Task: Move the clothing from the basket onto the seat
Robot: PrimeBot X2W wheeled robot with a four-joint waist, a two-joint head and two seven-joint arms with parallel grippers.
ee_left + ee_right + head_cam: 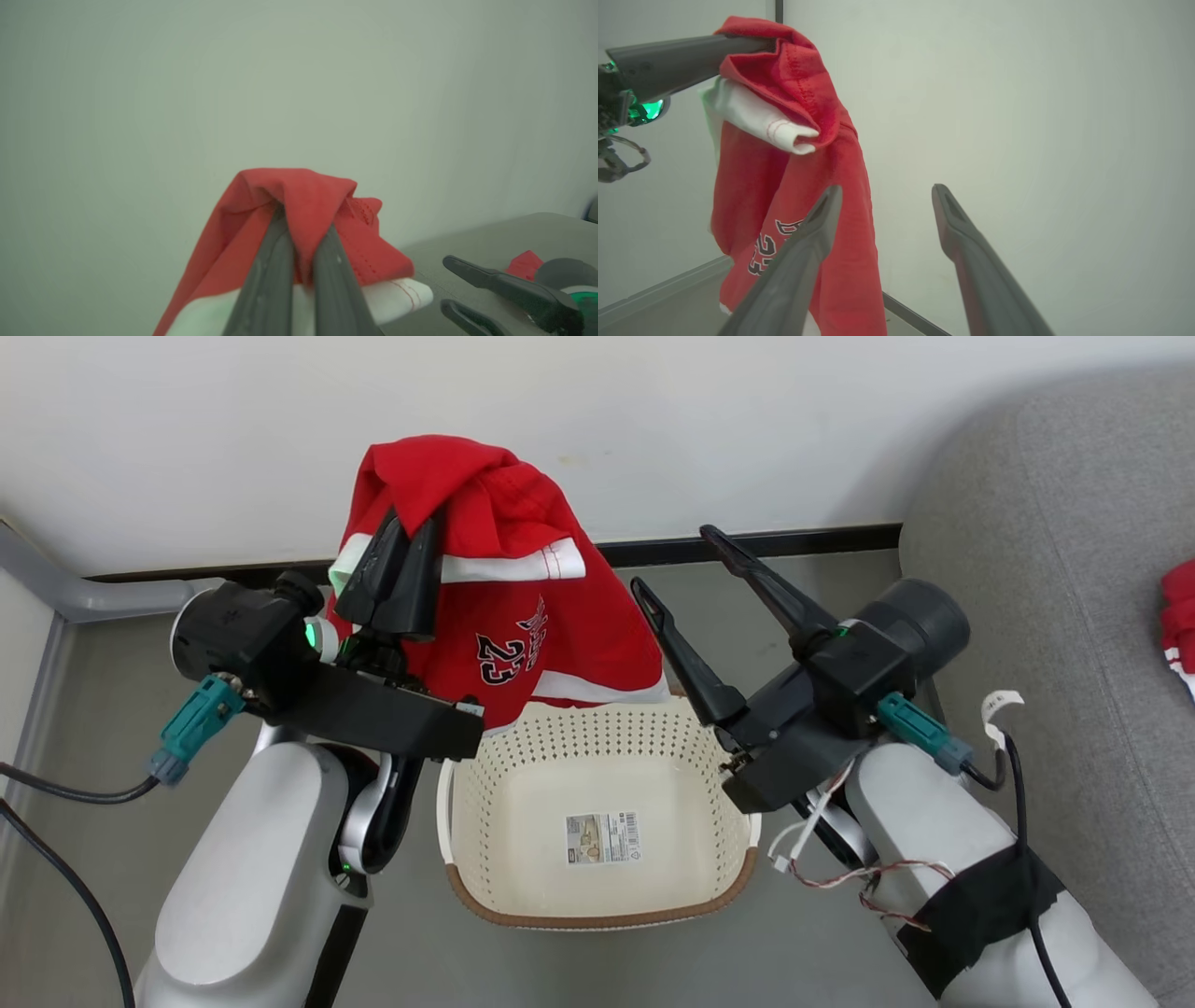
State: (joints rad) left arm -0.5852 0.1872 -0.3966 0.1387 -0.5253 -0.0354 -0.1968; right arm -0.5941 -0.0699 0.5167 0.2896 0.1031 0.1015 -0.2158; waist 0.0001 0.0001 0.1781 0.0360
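Note:
A red garment (523,616) of the clothing, with white trim and the number 23, hangs from my left gripper (411,527), which is shut on its top fold. Its lower hem dangles just over the far rim of the cream basket (597,919), whose inside is bare apart from a sticker (603,838). In the left wrist view the gripper (303,224) pinches the red cloth (303,196). My right gripper (672,557) stands open beside the garment, holding nothing. In the right wrist view it (887,189) points at the wall, with the garment (784,186) to its left. The grey seat (1055,569) lies at the right.
A second red garment (1178,625) lies on the seat at the right edge. A white wall with a dark baseboard (794,541) runs close behind the basket. A grey pipe (56,588) and black cables (56,859) are at the left. Grey floor surrounds the basket.

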